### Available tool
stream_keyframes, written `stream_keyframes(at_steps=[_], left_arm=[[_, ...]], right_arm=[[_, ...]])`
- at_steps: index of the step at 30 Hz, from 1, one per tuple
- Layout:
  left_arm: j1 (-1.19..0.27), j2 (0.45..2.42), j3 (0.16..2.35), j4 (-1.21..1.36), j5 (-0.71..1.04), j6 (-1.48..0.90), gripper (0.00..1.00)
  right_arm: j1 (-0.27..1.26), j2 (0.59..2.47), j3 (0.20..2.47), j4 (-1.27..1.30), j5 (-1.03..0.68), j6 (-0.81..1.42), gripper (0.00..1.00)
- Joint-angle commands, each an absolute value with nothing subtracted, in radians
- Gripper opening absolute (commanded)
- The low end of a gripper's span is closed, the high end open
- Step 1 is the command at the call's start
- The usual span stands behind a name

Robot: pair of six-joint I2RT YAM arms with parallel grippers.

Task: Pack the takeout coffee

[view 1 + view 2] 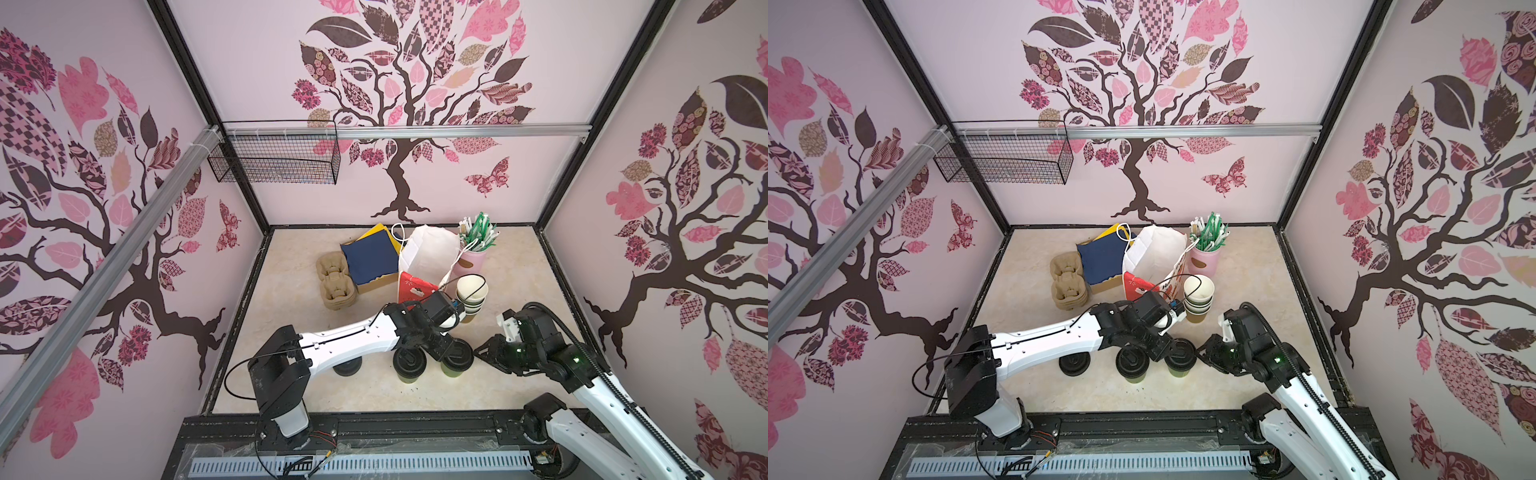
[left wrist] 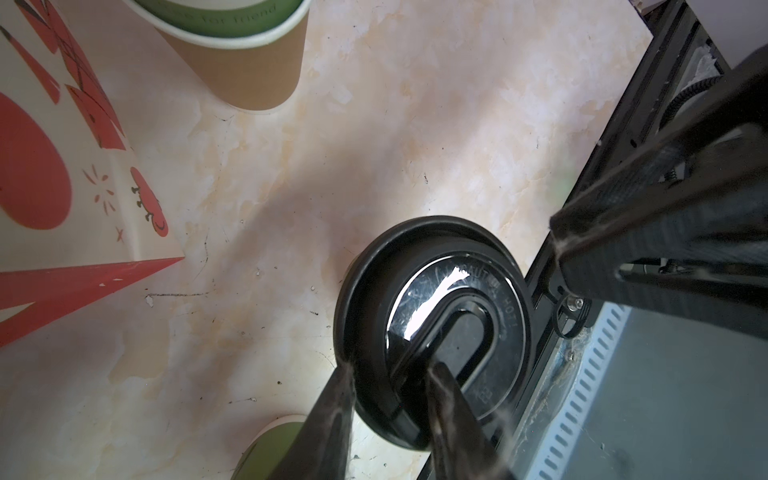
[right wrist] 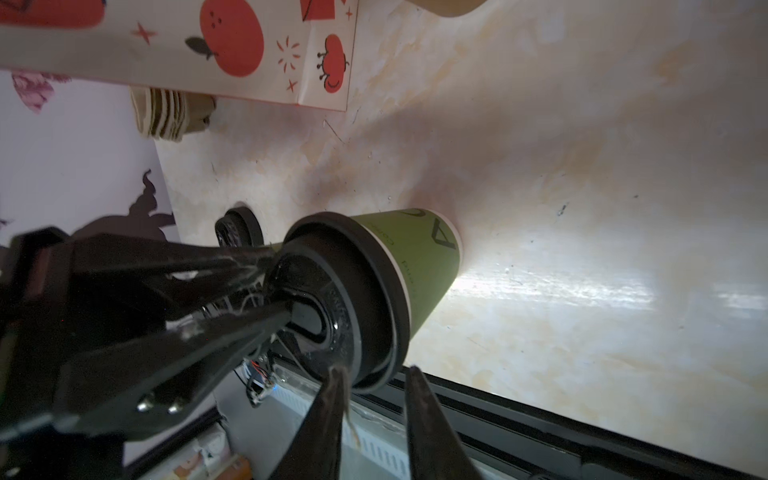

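Two takeout coffee cups with green bodies and black sip lids stand near the table's front in both top views, one to the left (image 1: 409, 363) (image 1: 1133, 363) and one to the right (image 1: 461, 357) (image 1: 1181, 356). My left gripper (image 1: 451, 352) (image 2: 390, 386) reaches across and is shut on the right cup's lid (image 2: 440, 291), one finger outside the rim and one inside. My right gripper (image 1: 478, 353) (image 3: 376, 384) meets the same lid (image 3: 365, 291) from the other side, its narrow fingertips straddling the rim. The cup's body (image 3: 419, 253) rests on the table.
Loose black lids (image 1: 347, 368) lie under my left arm. Lidless nested cups (image 1: 471, 293), a red-and-white paper bag (image 1: 428, 253), pulp cup carriers (image 1: 334, 282), a box of blue napkins (image 1: 372, 257) and a pink straw holder (image 1: 473, 259) fill the back. A wire basket (image 1: 274, 162) hangs on the wall.
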State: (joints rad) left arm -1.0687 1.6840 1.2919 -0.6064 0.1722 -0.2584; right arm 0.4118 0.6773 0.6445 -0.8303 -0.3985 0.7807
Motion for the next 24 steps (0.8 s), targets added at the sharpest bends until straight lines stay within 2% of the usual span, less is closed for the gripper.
stream_keyframes(at_steps=[1,12,24], left_arm=[[-1.075,1.732,1.251,-0.694,0.148,-0.245,0.33],[-1.079,1.734,1.253,-0.7,0.15,-0.244,0.33],[-1.079,1.731,1.251,-0.702,0.145,-0.242,0.34]], right_arm=[[0.414,0.688,0.628,-0.829,-0.418,0.812,0.21],[0.414,0.736,0.562,-0.777,-0.463,0.804,0.18],[0.414,0.747,0.512,-0.852,-0.4,0.798,0.17]])
